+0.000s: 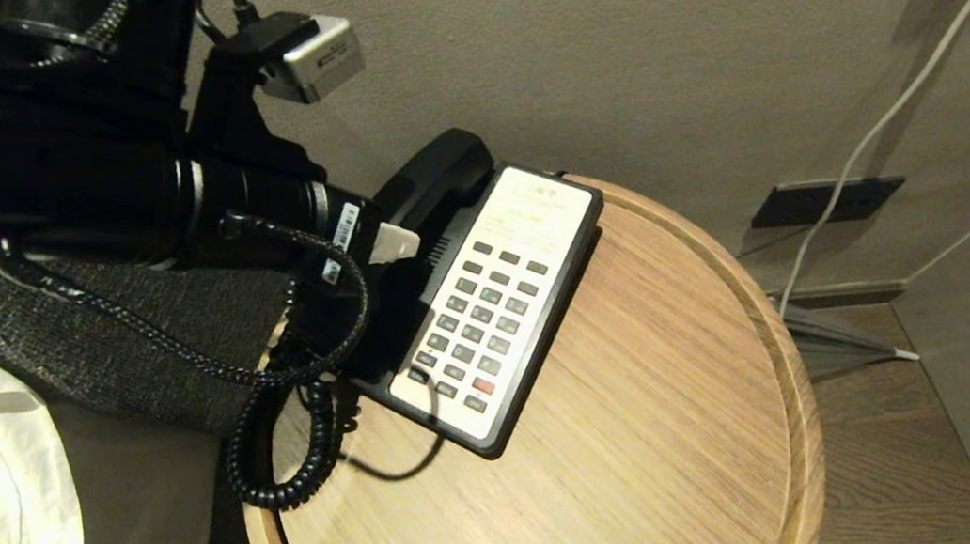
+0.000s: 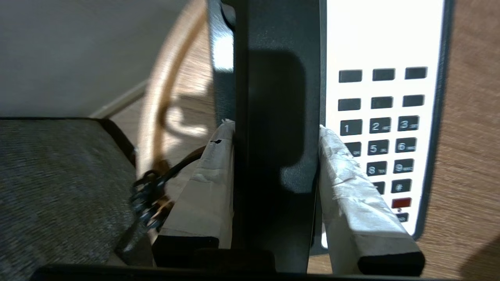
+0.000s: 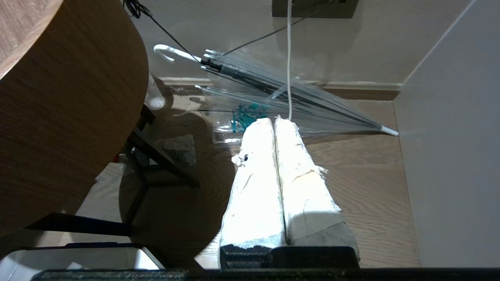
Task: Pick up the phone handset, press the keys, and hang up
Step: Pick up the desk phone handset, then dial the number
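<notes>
Black cylindrical left arm (image 1: pixel 153 205), braided cable, barcode stickers, silver wrist camera (image 1: pixel 312 57), white-taped fingers (image 2: pixel 351 187).

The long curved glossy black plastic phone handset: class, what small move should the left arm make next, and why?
Probably a short, straight lift. The left end effector has its taped fingers pressed against both sides of the long curved glossy black plastic phone handset, which still lies in the cradle of the black-and-white phone base. Raising it would free the handset before the small dark grey keys are pressed.

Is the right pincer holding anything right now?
No, the right pincer hangs shut and empty above the floor beside the round table.
</notes>
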